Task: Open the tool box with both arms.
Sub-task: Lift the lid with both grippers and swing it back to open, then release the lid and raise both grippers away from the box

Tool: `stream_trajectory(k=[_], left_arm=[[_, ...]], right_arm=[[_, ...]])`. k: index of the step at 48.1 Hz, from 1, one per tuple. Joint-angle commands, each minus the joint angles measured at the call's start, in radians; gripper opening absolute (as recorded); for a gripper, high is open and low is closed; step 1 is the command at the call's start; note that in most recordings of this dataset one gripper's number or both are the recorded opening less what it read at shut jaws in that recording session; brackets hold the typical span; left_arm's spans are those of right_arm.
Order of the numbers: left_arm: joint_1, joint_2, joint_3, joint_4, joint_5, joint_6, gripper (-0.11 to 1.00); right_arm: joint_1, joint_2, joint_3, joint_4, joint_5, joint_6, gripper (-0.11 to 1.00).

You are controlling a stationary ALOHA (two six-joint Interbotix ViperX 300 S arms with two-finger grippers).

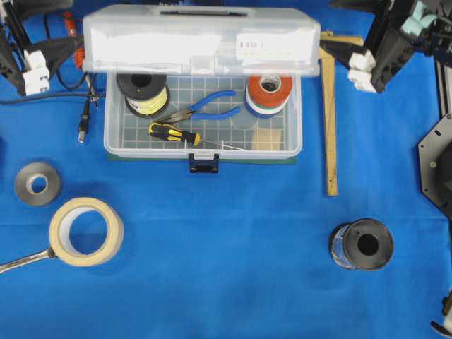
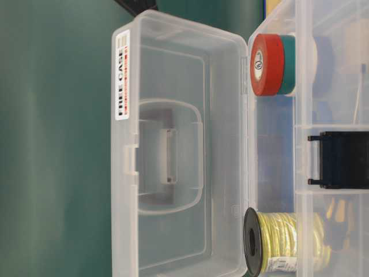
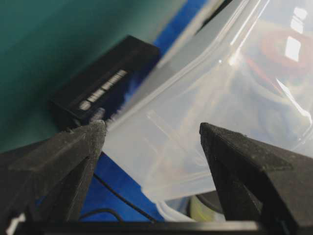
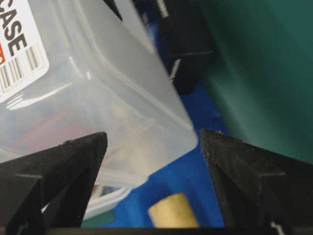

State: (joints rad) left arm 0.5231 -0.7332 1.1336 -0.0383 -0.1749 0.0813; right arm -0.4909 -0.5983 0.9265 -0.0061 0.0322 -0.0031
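The tool box [image 1: 113,138] stands open at the back of the blue cloth, its clear lid [image 1: 201,39] tipped up and back. The lid [image 2: 184,144] carries the "FREE CASE" sticker [image 2: 121,74]. The dark blue latch [image 1: 203,164] hangs free at the front. My left gripper [image 1: 70,53] sits open by the lid's left end [image 3: 205,98], a finger touching it. The right gripper [image 1: 335,53] is open by the lid's right end [image 4: 88,88], holding nothing. Both grippers touch the lid.
Inside the box lie a yellow wire spool [image 1: 143,92], blue pliers [image 1: 208,107], a screwdriver [image 1: 173,133] and tape rolls [image 1: 269,92]. A wooden mallet [image 1: 329,120] lies right of the box. In front sit a black spool [image 1: 361,244], masking tape [image 1: 86,231], a grey roll [image 1: 37,183] and a wrench [image 1: 25,259].
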Motion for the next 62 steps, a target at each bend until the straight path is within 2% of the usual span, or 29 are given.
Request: stream_trajectory(k=[1,19,32,39,53,62], left_arm=[[0.005,0.003,-0.052,0.000,-0.035,-0.003,0.78],[0.080,0.120,-0.094,0.000,-0.126,-0.003,0.77],[0.166,0.239,-0.144,0.000,-0.129,0.002,0.77],[0.201,0.268,-0.164,0.000,-0.129,0.034,0.77],[0.242,0.342,-0.216,0.000,-0.130,0.057,0.77],[0.249,0.390,-0.242,0.000,-0.129,0.058,0.77]], right_arm=[[-0.009,0.003,-0.069,0.005,-0.049,0.005,0.82],[-0.106,0.055,-0.091,0.005,-0.049,0.006,0.82],[-0.160,0.101,-0.114,0.005,-0.051,0.006,0.82],[-0.181,0.130,-0.132,0.005,-0.049,0.005,0.82],[-0.249,0.183,-0.152,0.005,-0.051,0.005,0.82],[-0.262,0.198,-0.155,0.006,-0.049,0.005,0.82]])
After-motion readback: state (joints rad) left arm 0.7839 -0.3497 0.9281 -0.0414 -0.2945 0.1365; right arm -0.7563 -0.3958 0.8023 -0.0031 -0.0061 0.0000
